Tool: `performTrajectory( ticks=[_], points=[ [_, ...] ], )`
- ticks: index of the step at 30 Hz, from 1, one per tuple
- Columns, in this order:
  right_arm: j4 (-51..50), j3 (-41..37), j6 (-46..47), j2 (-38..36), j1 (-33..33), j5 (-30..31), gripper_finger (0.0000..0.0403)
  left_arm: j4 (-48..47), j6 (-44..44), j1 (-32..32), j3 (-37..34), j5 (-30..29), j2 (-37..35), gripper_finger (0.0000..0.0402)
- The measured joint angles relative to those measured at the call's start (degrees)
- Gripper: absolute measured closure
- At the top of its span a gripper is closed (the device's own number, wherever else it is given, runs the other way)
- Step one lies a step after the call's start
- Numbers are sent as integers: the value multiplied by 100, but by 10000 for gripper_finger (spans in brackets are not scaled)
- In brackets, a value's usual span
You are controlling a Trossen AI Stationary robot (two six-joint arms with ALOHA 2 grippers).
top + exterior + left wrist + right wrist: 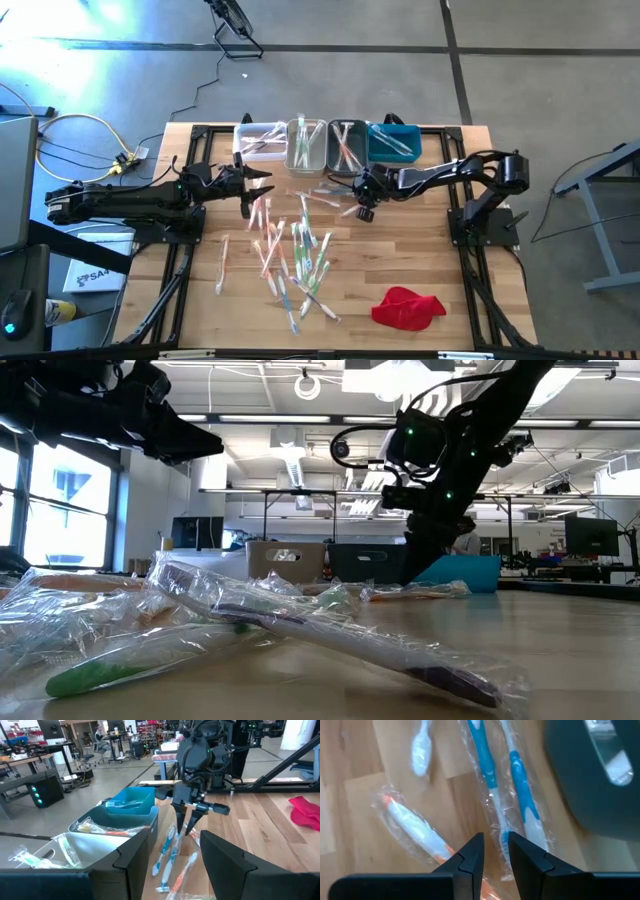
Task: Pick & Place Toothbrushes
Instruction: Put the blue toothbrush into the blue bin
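Observation:
Several wrapped toothbrushes (285, 250) lie scattered flat on the wooden table. My right gripper (495, 851) points steeply down at two blue-handled toothbrushes (487, 767) lying side by side, with an orange one (417, 830) beside them. Its fingers stand a narrow gap apart and most likely hold one of the blue brushes in its wrapper. In the left wrist view it (185, 832) reaches down to the same blue brushes (165, 852). My left gripper (255, 182) waits level above the table's left half, part open and empty.
Four small bins stand in a row at the far edge: white (258, 140), beige (305, 143), grey (347, 143) and blue (393, 143), each with some toothbrushes inside. A red cloth (408, 306) lies near the front right. Bare wood shows at the table's right side.

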Motion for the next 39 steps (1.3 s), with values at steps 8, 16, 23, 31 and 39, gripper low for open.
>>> performTrajectory(
  ticks=[8,16,23,31,39],
  points=[
    [179,0,2,0,31,-159,322,-11,2,0,0,-162,0,230],
    [411,0,-9,-17,134,-80,322,-9,7,0,0,-162,1,230],
    [390,0,-105,-20,157,38,322,-9,9,0,0,-316,-1,230],
    [389,0,-103,-22,155,388,295,-9,9,0,0,-336,0,230],
    [350,0,-91,-22,155,158,240,-9,8,0,0,-355,1,230]
  ],
)
